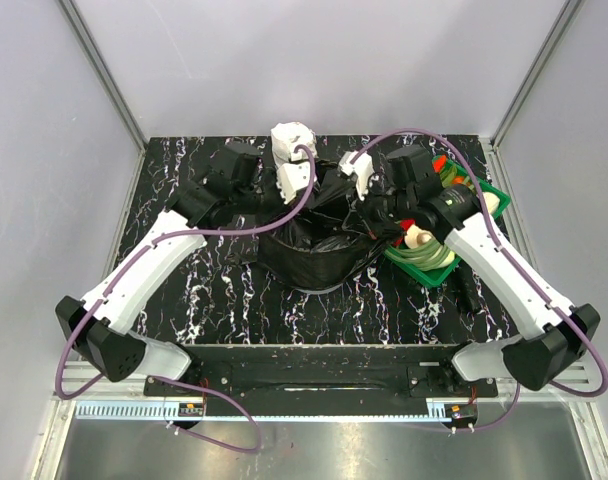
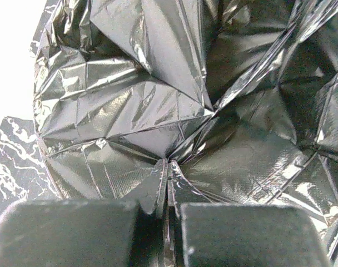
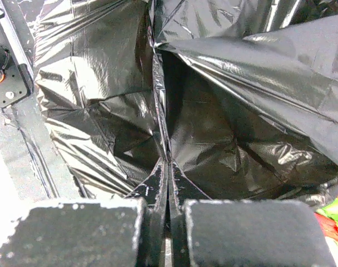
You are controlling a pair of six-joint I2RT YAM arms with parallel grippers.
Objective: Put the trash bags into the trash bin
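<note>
The black glossy trash bag (image 1: 314, 240) is spread over the middle of the table and fills both wrist views. It drapes over the trash bin, of which only a light-grey curved edge (image 1: 316, 288) shows at the front. My left gripper (image 1: 296, 185) is shut on a fold of the bag (image 2: 130, 111) at its back left; its fingertips (image 2: 158, 183) pinch the film. My right gripper (image 1: 360, 185) is shut on another fold of the bag (image 3: 224, 139) at its back right; its fingertips (image 3: 158, 178) pinch the film too.
A green basket (image 1: 481, 187) of vegetables stands right of the bag, under my right arm; a corner of it shows in the right wrist view (image 3: 336, 208). The black marbled table (image 1: 184, 290) ends at grey walls left, right and behind.
</note>
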